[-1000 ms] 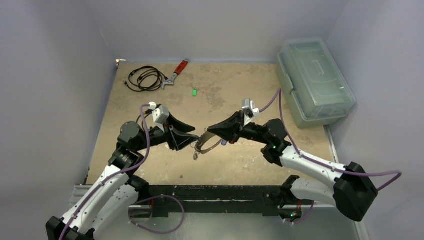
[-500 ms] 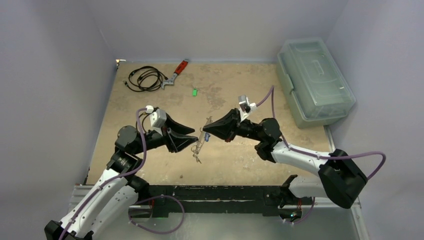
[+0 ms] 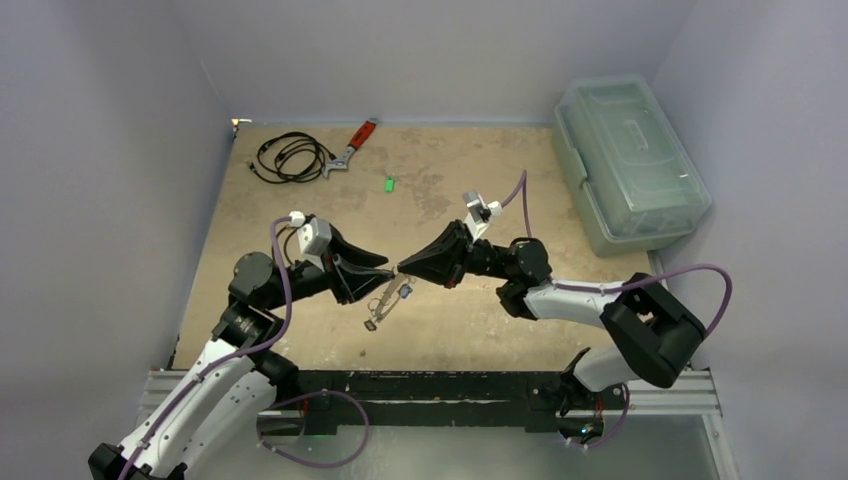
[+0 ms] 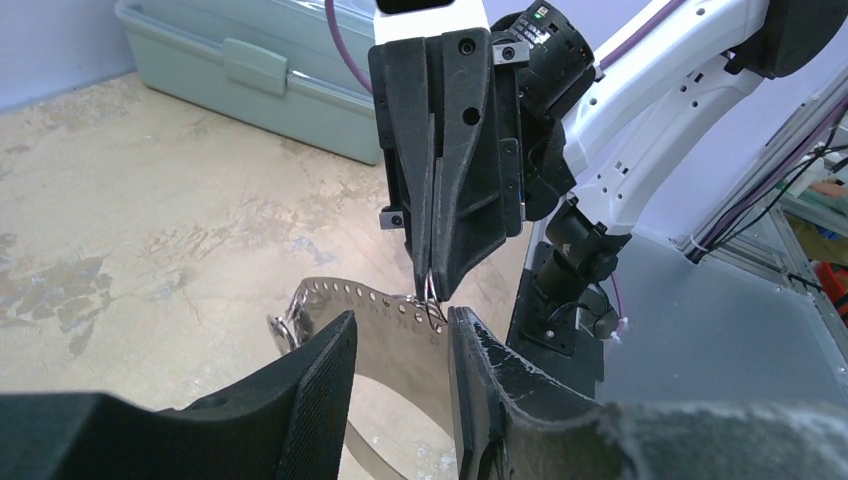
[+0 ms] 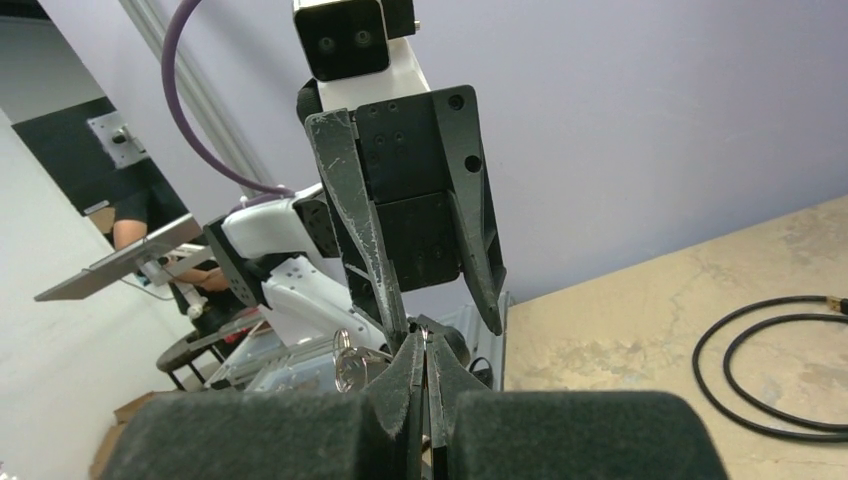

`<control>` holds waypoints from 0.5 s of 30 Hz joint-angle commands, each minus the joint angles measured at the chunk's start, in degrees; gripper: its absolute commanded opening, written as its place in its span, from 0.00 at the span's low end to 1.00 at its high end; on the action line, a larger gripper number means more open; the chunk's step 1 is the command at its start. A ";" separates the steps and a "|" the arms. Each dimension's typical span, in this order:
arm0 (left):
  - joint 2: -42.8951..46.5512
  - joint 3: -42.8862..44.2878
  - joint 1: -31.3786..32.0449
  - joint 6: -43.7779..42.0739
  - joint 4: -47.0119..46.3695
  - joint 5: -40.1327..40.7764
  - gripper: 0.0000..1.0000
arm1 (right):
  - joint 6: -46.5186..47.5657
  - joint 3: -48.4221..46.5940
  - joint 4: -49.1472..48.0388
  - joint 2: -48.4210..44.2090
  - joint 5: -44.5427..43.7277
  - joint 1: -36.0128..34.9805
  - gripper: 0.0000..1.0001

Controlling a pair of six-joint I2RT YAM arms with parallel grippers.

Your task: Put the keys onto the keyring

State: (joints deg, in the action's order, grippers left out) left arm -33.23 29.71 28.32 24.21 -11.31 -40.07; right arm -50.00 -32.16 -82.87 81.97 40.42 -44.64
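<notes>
Two claws meet mid-table: the left gripper (image 3: 386, 278), jaws spread, straddles the flat band of the keyring (image 4: 398, 345), perhaps touching it, while the right gripper (image 3: 400, 268), pressed together, pinches its top edge, the loop hanging just beneath both.

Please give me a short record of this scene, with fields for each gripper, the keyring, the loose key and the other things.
left gripper: open, one finger on each side of the keyring band
right gripper: shut on the keyring's edge, tip close to the left fingers
keyring: held above the table, hanging between the arms
green key: alone on the table, far side, not on the ring
wrench: far edge, beside the cable
box: right side, lid on
</notes>
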 commanded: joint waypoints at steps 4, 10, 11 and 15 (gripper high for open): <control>0.02 0.62 0.33 -0.81 -2.06 -0.84 0.37 | -4.19 -3.61 -12.68 1.44 0.62 -0.40 0.00; -0.25 0.28 0.34 0.08 -3.16 -2.14 0.38 | -5.06 -4.15 -14.31 2.50 0.71 -0.64 0.00; -0.33 0.15 0.34 0.27 -3.58 -2.56 0.38 | -5.15 -4.32 -14.52 2.68 0.75 -0.70 0.00; -0.43 -0.35 0.34 1.19 -4.90 -3.50 0.38 | -5.90 -4.51 -16.09 3.55 1.10 -0.80 0.00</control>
State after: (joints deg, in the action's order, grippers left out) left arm -33.58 29.69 28.32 24.58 -12.82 -41.43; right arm -54.54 -34.00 -85.41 85.17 41.63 -45.04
